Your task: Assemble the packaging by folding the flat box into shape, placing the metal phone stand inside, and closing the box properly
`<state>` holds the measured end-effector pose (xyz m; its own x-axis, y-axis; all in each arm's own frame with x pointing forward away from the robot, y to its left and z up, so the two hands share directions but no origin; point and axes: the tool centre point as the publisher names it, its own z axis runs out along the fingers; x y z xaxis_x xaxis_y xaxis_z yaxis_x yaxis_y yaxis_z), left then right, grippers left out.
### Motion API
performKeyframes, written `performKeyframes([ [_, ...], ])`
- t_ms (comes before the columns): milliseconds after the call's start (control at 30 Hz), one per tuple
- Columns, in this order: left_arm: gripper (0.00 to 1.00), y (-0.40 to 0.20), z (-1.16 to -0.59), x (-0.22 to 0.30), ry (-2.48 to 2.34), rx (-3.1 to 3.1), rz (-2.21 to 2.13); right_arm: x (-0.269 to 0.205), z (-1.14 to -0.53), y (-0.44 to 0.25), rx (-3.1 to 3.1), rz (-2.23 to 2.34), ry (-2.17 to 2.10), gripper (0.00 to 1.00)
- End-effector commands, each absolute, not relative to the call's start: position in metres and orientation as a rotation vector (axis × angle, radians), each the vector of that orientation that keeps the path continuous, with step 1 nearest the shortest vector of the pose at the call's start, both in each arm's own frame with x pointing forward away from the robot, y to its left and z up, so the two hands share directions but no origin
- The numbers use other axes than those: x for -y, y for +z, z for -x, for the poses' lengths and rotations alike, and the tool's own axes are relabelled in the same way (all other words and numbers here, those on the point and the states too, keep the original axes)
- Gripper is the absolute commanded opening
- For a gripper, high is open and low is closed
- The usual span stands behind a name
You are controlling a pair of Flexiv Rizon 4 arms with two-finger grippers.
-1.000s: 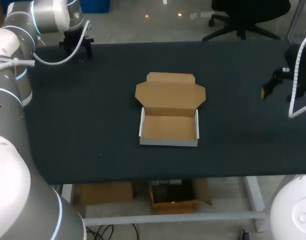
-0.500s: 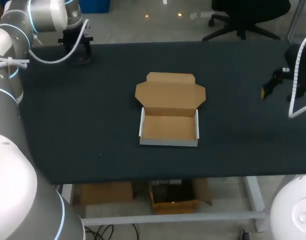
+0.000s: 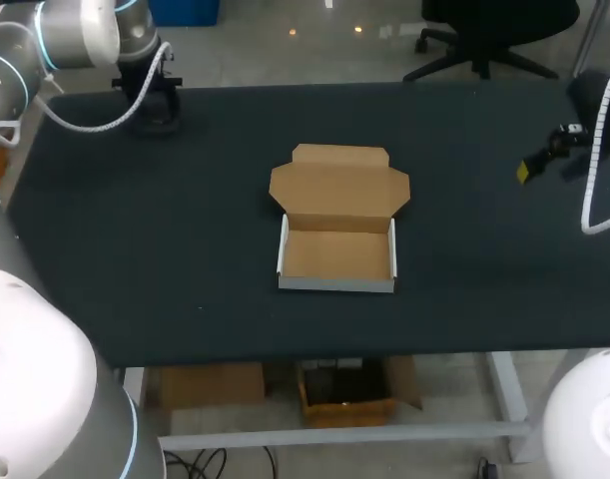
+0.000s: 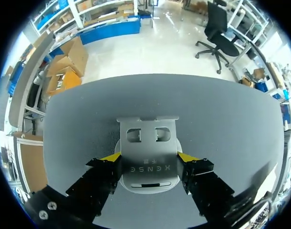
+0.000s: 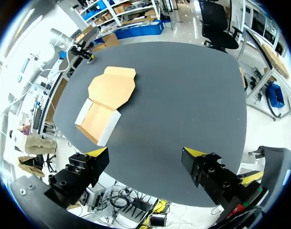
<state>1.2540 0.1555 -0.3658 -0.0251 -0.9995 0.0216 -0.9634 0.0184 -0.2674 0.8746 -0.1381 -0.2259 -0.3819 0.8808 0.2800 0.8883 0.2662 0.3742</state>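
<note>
The brown cardboard box (image 3: 336, 254) sits folded into an open tray at the table's middle, its lid (image 3: 339, 185) lying flat behind it. From the right wrist view the box (image 5: 98, 119) lies to the left, a little ahead. The grey metal phone stand (image 4: 148, 160) is held just off the dark table at the far left corner. My left gripper (image 4: 148, 157) is shut on it, a yellow tip against each side. In the head view that gripper (image 3: 153, 105) hides the stand. Over the table's right edge hangs my right gripper (image 5: 145, 153), open and empty, also in the head view (image 3: 544, 160).
The dark table top (image 3: 185, 230) stretches bare around the box on all sides. Its front edge (image 3: 334, 354) runs a little way in front of the box.
My left arm's upper links have swung toward the left, while its gripper stays at the far left corner. The right gripper has shifted slightly toward the back.
</note>
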Motion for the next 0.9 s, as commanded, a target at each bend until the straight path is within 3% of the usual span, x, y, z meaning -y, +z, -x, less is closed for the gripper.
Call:
performKeyframes([
  [33,0.00,-0.351,-1.231,-0.158,-0.446,-2.074,1.973,0.140,-0.870,-0.217,2.553,1.630,-0.786,1.00],
  [900,0.00,-0.316,-1.186,-0.128,-0.564,-2.347,1.618,0.122,-0.868,-0.215,2.928,0.827,-1.000,1.00],
])
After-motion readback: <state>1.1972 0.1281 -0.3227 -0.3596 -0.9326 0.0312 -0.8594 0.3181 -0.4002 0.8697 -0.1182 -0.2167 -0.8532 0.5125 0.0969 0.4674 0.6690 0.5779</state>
